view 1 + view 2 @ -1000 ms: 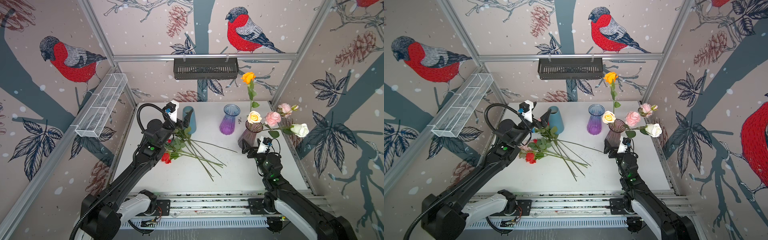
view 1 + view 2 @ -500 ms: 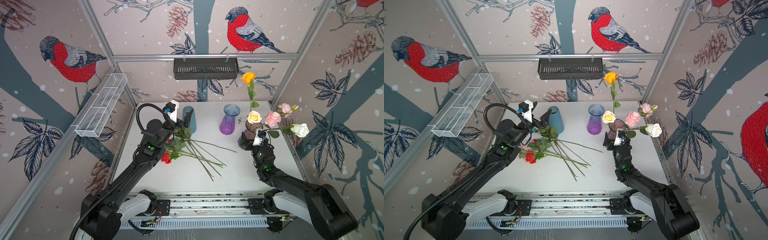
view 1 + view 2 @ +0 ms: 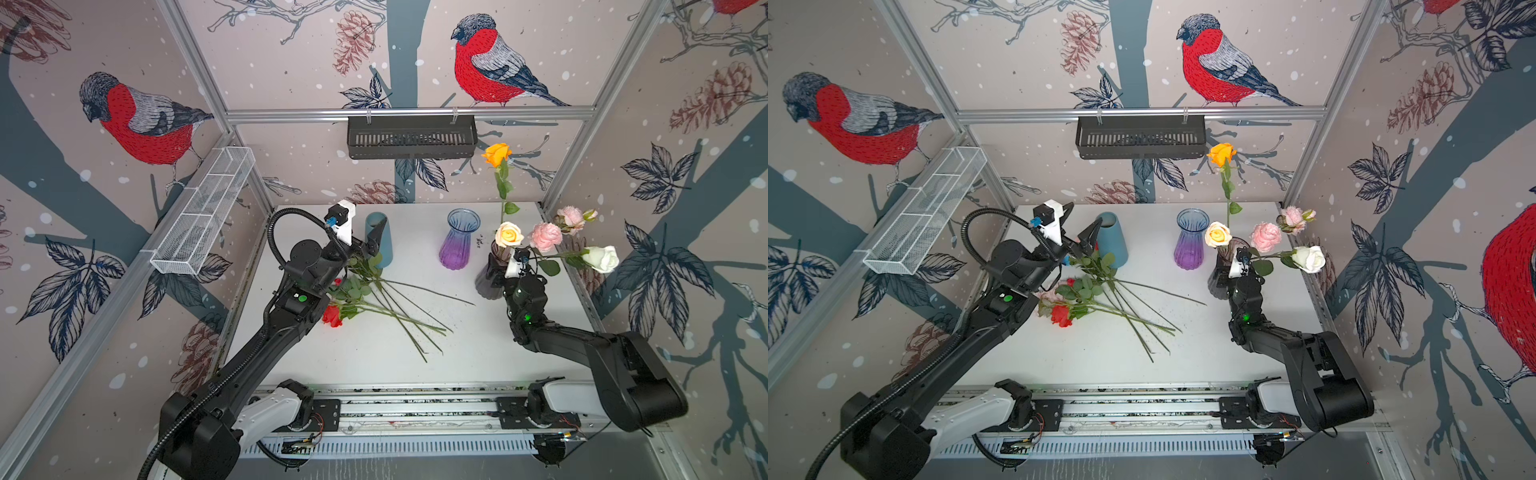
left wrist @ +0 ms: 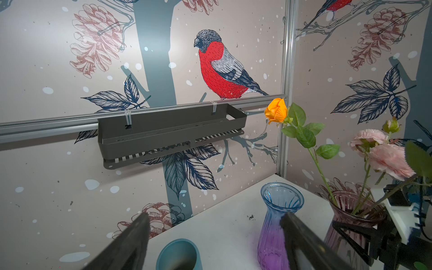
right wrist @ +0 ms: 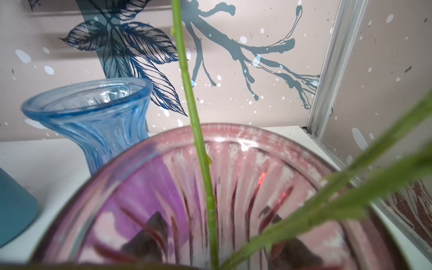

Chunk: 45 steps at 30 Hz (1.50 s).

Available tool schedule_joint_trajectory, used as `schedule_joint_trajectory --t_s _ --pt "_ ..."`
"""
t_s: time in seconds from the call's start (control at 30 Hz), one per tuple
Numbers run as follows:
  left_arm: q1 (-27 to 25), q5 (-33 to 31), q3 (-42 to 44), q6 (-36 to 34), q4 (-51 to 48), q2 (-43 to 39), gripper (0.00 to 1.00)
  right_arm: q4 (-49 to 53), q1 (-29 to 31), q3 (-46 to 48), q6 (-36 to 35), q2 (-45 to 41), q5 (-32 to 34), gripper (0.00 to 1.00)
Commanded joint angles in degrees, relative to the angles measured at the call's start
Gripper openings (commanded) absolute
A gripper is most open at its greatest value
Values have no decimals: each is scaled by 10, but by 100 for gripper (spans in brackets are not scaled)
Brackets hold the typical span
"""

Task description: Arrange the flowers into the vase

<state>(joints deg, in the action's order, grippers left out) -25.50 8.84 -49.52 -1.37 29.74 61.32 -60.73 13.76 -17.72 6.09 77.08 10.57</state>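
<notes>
A dark purple glass vase [image 3: 486, 289] [image 3: 1217, 291] stands at the table's right. It holds an orange rose [image 3: 496, 153], a cream rose [image 3: 509, 234], pink carnations [image 3: 545, 236] and a white rose [image 3: 602, 258]. My right gripper [image 3: 496, 270] [image 5: 215, 224] has its jaws on either side of this vase. Its fingertips [image 5: 152, 224] show only through the glass, so contact is unclear. More flowers [image 3: 374, 299] lie loose at centre-left, one with a red head [image 3: 332, 318]. My left gripper [image 3: 365, 239] [image 4: 215, 217] hangs open above their leafy ends, holding nothing.
A blue-to-purple glass vase [image 3: 459, 241] and a teal cup [image 3: 380, 241] stand at the back of the table. A black basket [image 3: 411, 137] hangs on the back wall. On the left wall is a white wire basket [image 3: 203, 216].
My right gripper has moved forward up to the dark vase, and its jaws have narrowed around it. The left arm and the loose flowers have not moved.
</notes>
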Motion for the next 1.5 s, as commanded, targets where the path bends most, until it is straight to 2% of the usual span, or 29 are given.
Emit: schedule_joint_trajectory --t_s 0.0,0.3,0.73,1.07,1.47 --pt "3 0 -1 1 33 -3 87 -51 -4 -13 3 14 -21 64" --pt "6 1 -1 1 34 -6 87 -70 -16 -63 -23 78 -20 57" --pt "15 15 0 17 44 -2 87 -114 -60 -146 -79 202 4 57" --pt "22 34 1 27 50 7 84 -85 -113 -250 -100 293 -7 57" --pt "33 66 0 20 52 14 83 -23 -163 -400 -116 396 -58 57"
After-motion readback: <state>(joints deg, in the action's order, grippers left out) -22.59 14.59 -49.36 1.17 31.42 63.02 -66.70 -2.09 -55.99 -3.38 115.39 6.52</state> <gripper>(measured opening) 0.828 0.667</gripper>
